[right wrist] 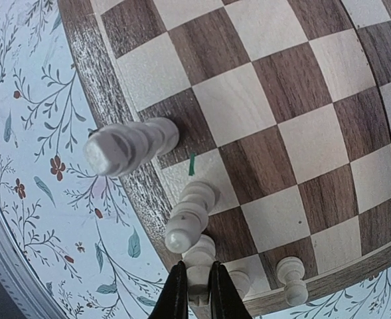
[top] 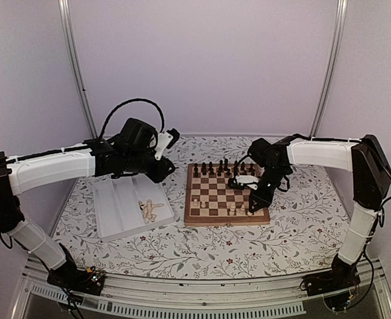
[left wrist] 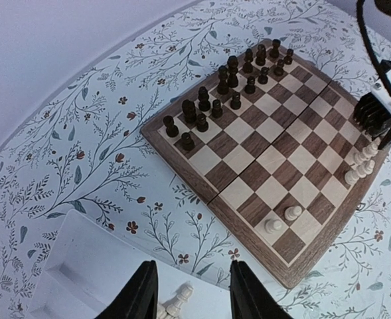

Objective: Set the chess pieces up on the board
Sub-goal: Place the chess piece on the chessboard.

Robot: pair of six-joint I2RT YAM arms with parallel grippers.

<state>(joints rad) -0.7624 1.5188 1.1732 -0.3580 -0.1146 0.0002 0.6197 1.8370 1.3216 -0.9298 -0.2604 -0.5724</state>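
Observation:
The board point(top: 215, 193) lies in the middle of the table. My right gripper point(right wrist: 198, 292) is shut on the top of a pale chess piece point(right wrist: 200, 262) standing at the board's near right edge. Beside it stand other pale chess pieces: a tall one point(right wrist: 132, 143), another point(right wrist: 190, 212) and a pawn point(right wrist: 291, 279). Two pale pawns point(left wrist: 283, 219) stand near the board's other near corner. My left gripper point(left wrist: 194, 292) hangs open above the white tray point(top: 115, 209), over loose pale pieces point(left wrist: 175, 302) lying in it.
Dark chessmen point(top: 218, 167) fill the board's two far rows. The tray sits left of the board on a floral tablecloth point(top: 202, 249). The right arm's black wrist reaches over the board's right side.

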